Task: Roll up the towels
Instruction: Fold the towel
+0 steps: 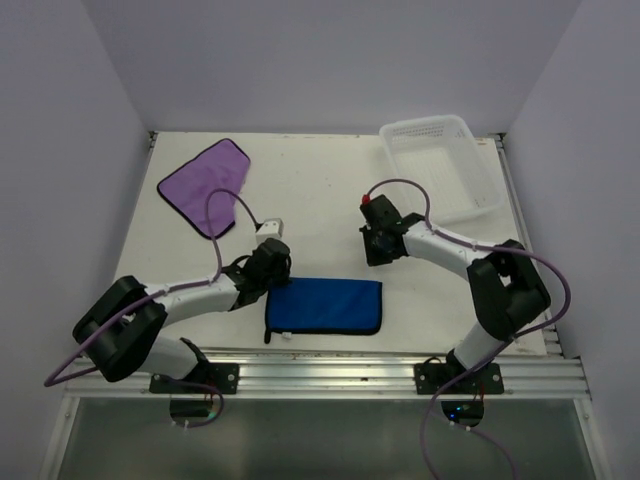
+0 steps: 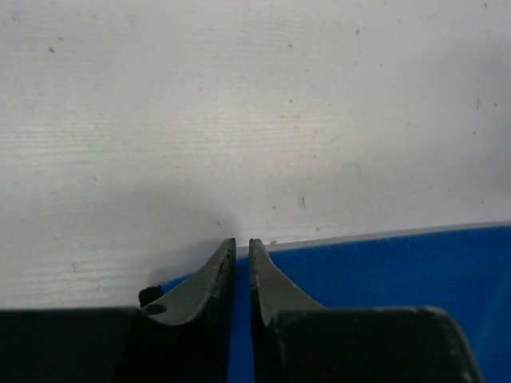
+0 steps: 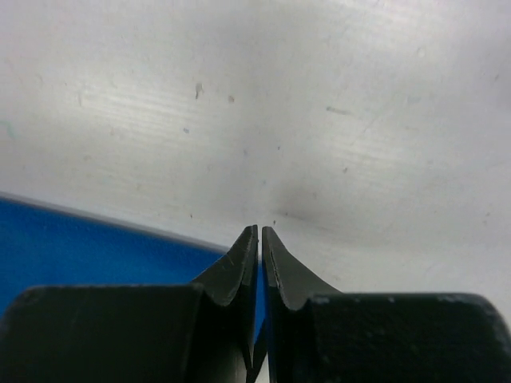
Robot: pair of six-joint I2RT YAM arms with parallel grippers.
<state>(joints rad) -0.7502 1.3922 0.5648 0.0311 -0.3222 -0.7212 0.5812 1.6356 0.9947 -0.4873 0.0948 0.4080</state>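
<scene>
The blue towel (image 1: 322, 305) lies folded into a flat rectangle near the table's front middle. The purple towel (image 1: 205, 185) lies spread flat at the far left. My left gripper (image 1: 272, 272) is shut and empty at the blue towel's far left corner. In the left wrist view its tips (image 2: 242, 242) sit over the blue towel's (image 2: 383, 263) far edge. My right gripper (image 1: 376, 255) is shut and empty just beyond the towel's far right corner. In the right wrist view its tips (image 3: 259, 229) stand by the blue towel's (image 3: 80, 239) edge.
A white perforated basket (image 1: 440, 165) stands at the far right of the table. White walls close in the left, right and back sides. A metal rail (image 1: 330, 375) runs along the front edge by the arm bases.
</scene>
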